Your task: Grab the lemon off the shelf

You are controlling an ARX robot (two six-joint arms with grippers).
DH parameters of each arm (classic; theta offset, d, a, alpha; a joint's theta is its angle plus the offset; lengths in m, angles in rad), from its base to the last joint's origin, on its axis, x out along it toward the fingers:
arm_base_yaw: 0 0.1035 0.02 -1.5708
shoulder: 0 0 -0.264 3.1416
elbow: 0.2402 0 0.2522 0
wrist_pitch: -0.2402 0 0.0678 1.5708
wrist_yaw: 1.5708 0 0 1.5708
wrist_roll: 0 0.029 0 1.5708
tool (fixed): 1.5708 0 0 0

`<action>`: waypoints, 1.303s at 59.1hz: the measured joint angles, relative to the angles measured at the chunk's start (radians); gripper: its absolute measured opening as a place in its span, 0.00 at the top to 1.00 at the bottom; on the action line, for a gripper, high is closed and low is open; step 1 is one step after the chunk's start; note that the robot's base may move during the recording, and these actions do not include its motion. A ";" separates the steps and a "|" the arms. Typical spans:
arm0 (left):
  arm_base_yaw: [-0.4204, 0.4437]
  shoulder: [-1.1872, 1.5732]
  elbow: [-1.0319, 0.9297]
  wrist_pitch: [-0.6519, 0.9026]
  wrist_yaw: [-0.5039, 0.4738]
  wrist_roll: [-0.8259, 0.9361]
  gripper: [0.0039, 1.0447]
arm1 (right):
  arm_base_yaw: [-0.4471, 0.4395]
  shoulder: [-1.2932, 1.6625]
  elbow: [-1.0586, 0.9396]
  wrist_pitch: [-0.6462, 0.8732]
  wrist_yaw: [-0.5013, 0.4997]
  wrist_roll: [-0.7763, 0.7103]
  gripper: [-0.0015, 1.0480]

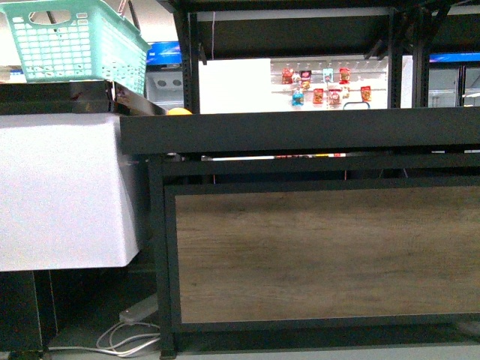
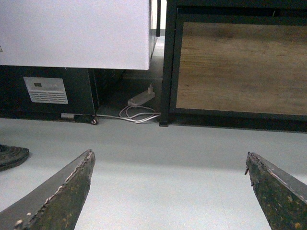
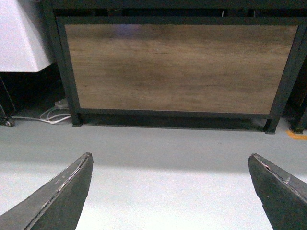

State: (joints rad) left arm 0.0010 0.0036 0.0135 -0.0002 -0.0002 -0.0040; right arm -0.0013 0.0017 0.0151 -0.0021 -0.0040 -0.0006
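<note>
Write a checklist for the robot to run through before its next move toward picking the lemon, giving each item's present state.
1. Left gripper open, empty: ok.
2. Right gripper open, empty: ok.
3. Lemon located: cannot tell; only a yellow sliver shows above the black metal shelf's rim.
4. Grippers at tray height: not ok; both wrist views face the wood-grain lower panel.
5. White floor cable clear of arms: ok.
</note>
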 joint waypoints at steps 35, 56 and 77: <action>0.000 0.000 0.000 0.000 0.000 0.000 0.08 | 0.000 0.000 0.000 0.000 0.000 0.000 0.07; 0.000 0.000 0.000 0.000 0.000 0.000 0.08 | 0.000 0.000 0.000 0.000 0.000 0.000 0.07; 0.000 0.000 0.000 0.000 0.000 0.000 0.08 | 0.000 0.000 0.000 0.000 -0.001 0.000 0.07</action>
State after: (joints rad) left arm 0.0010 0.0040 0.0135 -0.0002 -0.0002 -0.0044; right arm -0.0013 0.0017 0.0151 -0.0021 -0.0048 -0.0006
